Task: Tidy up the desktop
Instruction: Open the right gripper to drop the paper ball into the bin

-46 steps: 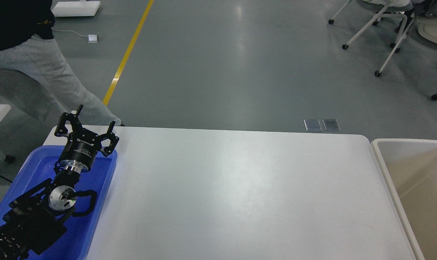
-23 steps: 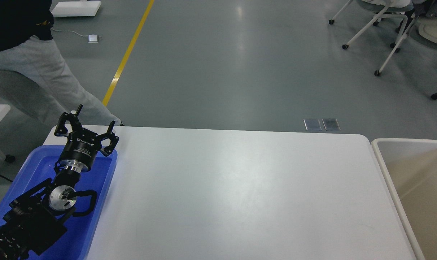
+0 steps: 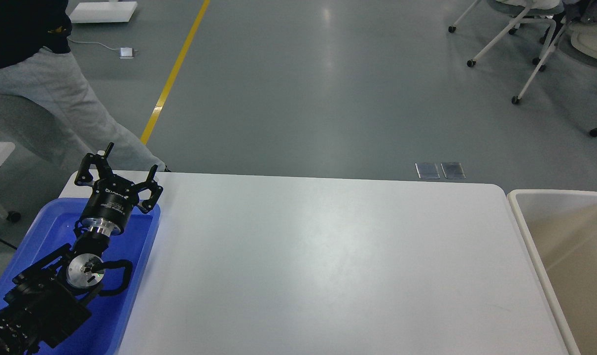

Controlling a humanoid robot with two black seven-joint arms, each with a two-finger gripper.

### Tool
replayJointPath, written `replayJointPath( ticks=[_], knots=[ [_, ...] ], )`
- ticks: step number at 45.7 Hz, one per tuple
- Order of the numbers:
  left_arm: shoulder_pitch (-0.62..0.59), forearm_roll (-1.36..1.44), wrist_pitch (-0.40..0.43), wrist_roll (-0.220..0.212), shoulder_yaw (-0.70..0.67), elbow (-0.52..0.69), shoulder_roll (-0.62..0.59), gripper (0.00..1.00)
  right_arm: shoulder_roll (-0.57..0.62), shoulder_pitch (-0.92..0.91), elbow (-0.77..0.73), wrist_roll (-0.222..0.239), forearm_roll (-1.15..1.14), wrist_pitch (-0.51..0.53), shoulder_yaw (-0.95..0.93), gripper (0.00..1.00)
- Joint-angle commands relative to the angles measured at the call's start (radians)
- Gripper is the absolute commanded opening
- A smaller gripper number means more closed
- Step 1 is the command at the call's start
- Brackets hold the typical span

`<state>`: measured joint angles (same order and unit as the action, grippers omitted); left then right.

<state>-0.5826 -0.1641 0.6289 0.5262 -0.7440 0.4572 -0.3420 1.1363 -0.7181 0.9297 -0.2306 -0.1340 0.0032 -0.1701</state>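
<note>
Spreading to the right of our left tool and toward us from it, the white tabletop (image 3: 328, 266) fills most of the head view, smooth and slightly glossy, with rounded far corners and a soft sheen across its middle. Beyond the tool lies a grey floor (image 3: 303, 88) crossed by a yellow line (image 3: 172, 79) that runs away from the tabletop's far left corner. Well to the right of the tool, past the tabletop's right edge, sits a beige bin (image 3: 517, 217) with a white rim; only part of it is in view. Under the tool and toward us from it lies a blue tray (image 3: 140, 246) on the left end of the tabletop, its right rim just right of the tool's base. Up and to the left of the tool we see a person (image 3: 47, 93) in grey trousers and a dark top, standing on the floor behind the tabletop. Far off to the upper right stand white wheeled chairs (image 3: 525, 44). Our left tool (image 3: 129, 159) hangs over the far edge of the tray, its two black fingers spread wide apart with nothing between them. Our right tool does not appear in this view. Two small metal floor plates (image 3: 440, 170) lie just past the tabletop's far edge, well to the right of the tool.
</note>
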Motion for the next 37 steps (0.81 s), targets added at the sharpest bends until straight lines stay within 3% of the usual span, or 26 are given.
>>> replayJointPath(
  ticks=[1,11,31,37],
  knots=[
    [0.000,0.000,0.000,0.000,0.000,0.000,0.000,1.00,-0.173,0.152,-0.189,-0.023,0.085,0.003,-0.143,0.00],
    [0.001,0.000,0.000,0.000,0.000,0.000,0.000,1.00,-0.325,0.255,-0.322,-0.023,0.068,0.011,-0.335,0.00],
    [0.000,0.000,0.000,0.000,0.000,0.000,0.000,1.00,-0.530,0.256,-0.650,-0.023,0.068,0.004,-0.391,0.00],
    [0.000,0.000,0.000,0.000,0.000,0.000,0.000,1.00,-0.552,0.253,-0.680,-0.023,0.068,-0.002,-0.385,0.00]
  ],
)
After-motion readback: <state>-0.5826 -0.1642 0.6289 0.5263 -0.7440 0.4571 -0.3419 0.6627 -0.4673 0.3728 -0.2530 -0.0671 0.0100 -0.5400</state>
